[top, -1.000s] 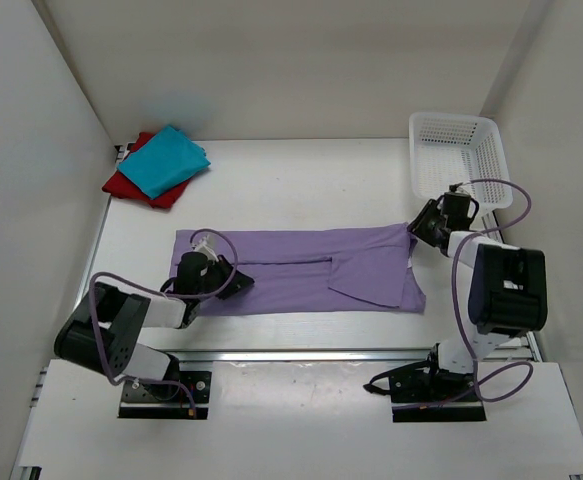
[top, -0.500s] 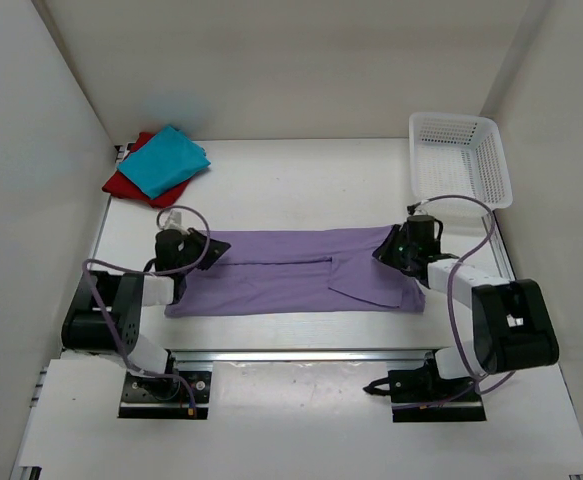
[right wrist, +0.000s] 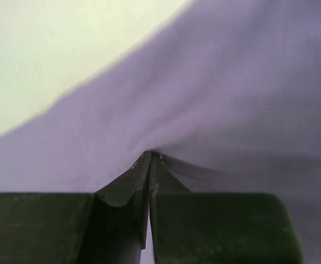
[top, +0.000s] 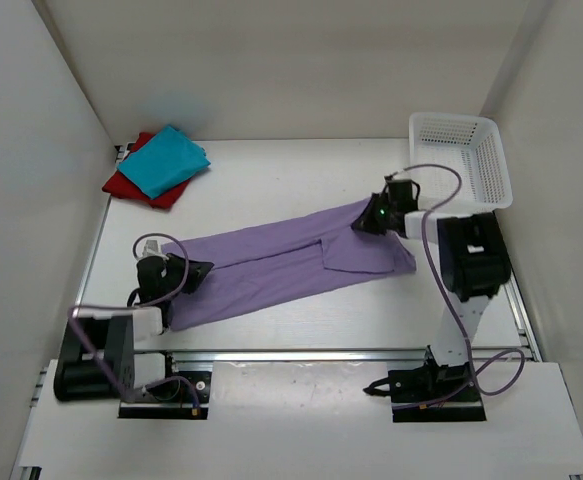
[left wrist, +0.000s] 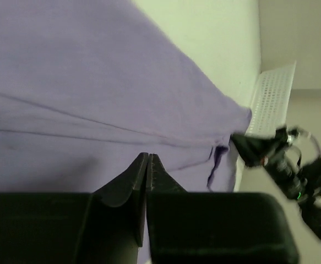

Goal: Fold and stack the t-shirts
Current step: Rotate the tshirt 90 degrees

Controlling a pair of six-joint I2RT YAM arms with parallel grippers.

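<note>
at the far left corner of the white surface [top: 271, 180], a folded teal blue t-shirt [top: 163, 160] lies on top of a deep red t-shirt [top: 119, 186]. nearer, the left gripper [top: 193, 272] is shut and empty above the left end of the pale lilac t-shirt [top: 271, 265], which stretches in a long band slanting from near left to far right. the right gripper [top: 369, 218] is clenched on its right end. a white mesh basket [top: 491, 150] sits at the far right corner
</note>
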